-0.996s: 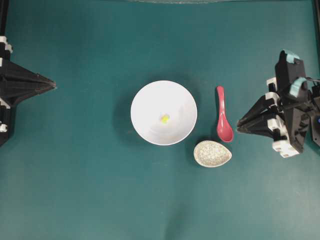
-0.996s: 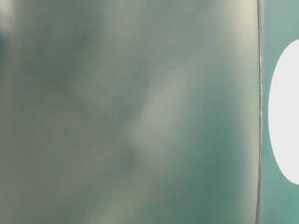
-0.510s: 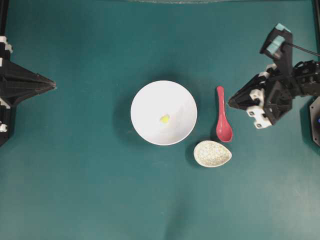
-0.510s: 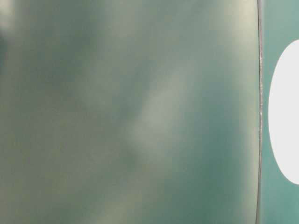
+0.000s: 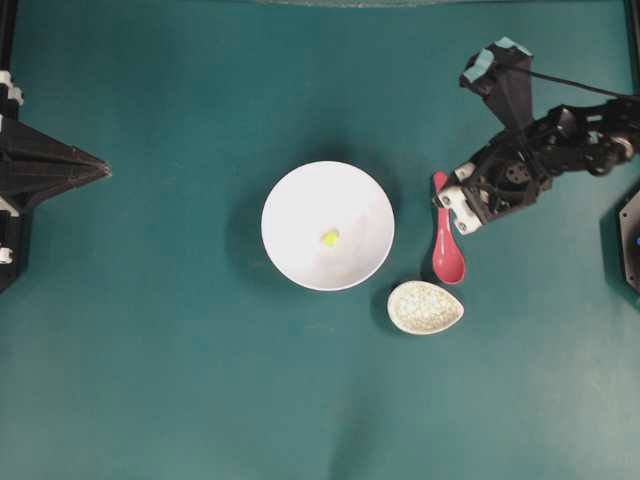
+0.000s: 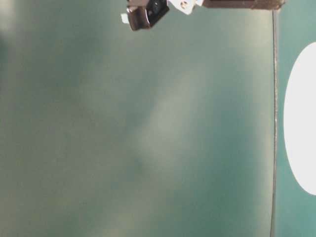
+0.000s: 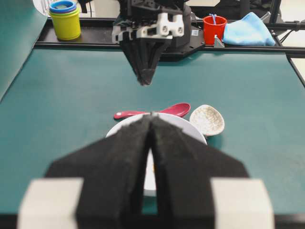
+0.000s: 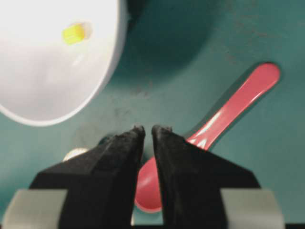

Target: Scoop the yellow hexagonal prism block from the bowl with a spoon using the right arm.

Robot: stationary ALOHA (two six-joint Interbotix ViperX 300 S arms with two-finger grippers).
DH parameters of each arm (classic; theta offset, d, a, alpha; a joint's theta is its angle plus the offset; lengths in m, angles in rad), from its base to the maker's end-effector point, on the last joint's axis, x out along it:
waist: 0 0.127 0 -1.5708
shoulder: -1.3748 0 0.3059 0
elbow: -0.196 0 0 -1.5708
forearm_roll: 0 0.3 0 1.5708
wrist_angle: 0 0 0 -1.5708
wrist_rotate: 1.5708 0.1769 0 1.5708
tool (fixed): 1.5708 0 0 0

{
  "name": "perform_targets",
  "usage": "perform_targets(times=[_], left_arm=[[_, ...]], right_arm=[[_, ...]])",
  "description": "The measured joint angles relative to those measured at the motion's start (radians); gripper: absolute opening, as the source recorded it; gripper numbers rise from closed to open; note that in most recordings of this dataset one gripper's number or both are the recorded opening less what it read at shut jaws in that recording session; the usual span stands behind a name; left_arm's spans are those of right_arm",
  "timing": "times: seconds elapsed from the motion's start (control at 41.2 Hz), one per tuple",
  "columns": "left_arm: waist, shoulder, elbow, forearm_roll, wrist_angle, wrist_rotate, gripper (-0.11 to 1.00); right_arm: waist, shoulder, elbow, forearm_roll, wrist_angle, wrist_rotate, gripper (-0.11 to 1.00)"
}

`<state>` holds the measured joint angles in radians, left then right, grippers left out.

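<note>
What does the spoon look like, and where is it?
Find the big white bowl in the middle of the green table. The spoon lies just right of it, above a speckled beige dish. It is the only glossy pink-red thing there.

The counter [image 5: 180,360] is deep teal. The bowl [image 5: 300,195] is plain white and holds a bright yellow block [image 5: 329,238]. The spoon [image 5: 447,258] is glossy pink-red. The teardrop-shaped dish [image 5: 425,307] is beige with a fine crackled speckle. The right arm [image 5: 520,160] is black with white parts and a teal tip.
</note>
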<state>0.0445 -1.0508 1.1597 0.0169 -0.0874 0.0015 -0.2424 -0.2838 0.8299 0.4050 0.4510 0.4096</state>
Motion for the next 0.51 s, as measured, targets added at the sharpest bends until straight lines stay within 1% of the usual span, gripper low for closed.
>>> perform_targets(times=[0.121, 0.243, 0.316, 0.437, 0.51], left_arm=[[0.0, -0.002, -0.002, 0.0, 0.002, -0.005, 0.03], [0.0, -0.002, 0.0, 0.0, 0.0, -0.005, 0.03], [0.0, -0.002, 0.0, 0.0, 0.0, -0.005, 0.03], [0.0, -0.002, 0.0, 0.0, 0.002, -0.003, 0.03], [0.0, -0.002, 0.0, 0.0, 0.0, -0.003, 0.03]], right_arm=[[-0.035, 0.023, -0.025, -0.049, 0.052, 0.063, 0.25], [-0.057, 0.043, -0.046, -0.12, 0.106, 0.16, 0.31], [-0.057, 0.055, -0.057, -0.17, 0.141, 0.224, 0.39], [-0.057, 0.075, -0.078, -0.252, 0.212, 0.327, 0.56], [-0.057, 0.081, -0.086, -0.287, 0.247, 0.377, 0.63]])
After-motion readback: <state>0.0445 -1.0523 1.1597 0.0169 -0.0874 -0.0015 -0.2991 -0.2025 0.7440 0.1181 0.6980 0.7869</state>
